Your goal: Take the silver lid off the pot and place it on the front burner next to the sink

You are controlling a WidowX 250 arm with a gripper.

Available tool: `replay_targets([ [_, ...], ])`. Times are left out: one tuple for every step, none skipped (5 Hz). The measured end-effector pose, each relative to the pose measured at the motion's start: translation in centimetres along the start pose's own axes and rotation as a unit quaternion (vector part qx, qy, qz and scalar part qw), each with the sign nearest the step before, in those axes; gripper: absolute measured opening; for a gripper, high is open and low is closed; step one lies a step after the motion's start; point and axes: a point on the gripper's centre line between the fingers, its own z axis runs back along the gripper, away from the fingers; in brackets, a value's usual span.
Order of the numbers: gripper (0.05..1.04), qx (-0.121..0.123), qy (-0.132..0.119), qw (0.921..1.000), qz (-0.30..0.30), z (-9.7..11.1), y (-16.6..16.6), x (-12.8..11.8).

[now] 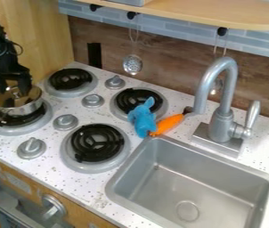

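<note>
My gripper [12, 90] hangs above the coil burner [25, 129] farthest from the sink [184, 185], its fingers apart over the small metal pot [25, 109] that sits on that burner. I'd judge the pot light and stiff, its smooth wall likely slippery, so I'd pinch it squarely across the rim.

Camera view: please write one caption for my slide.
Black gripper at a small metal pot on a burner, with a blue toy and an orange object beside the sink.
</note>
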Motion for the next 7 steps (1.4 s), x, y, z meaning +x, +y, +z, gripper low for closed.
replay_targets([
  [1.002,-0.005,0.004,1.0000,0.002,-0.6,0.0,0.1],
  [1.002,-0.010,0.016,0.9998,-0.001,-1.2,0.2,0.4],
  [0.963,-0.001,0.013,0.9999,-0.005,-1.2,0.5,0.6],
  [0.718,0.005,0.001,1.0000,0.001,-1.4,0.6,0.7],
  [0.466,0.002,-0.006,1.0000,0.003,-1.2,0.3,0.4],
  [0.320,-0.002,-0.011,0.9999,0.009,-0.9,-0.1,0.0],
  [0.317,-0.004,-0.008,0.9999,0.005,-0.8,-0.7,-0.3],
])
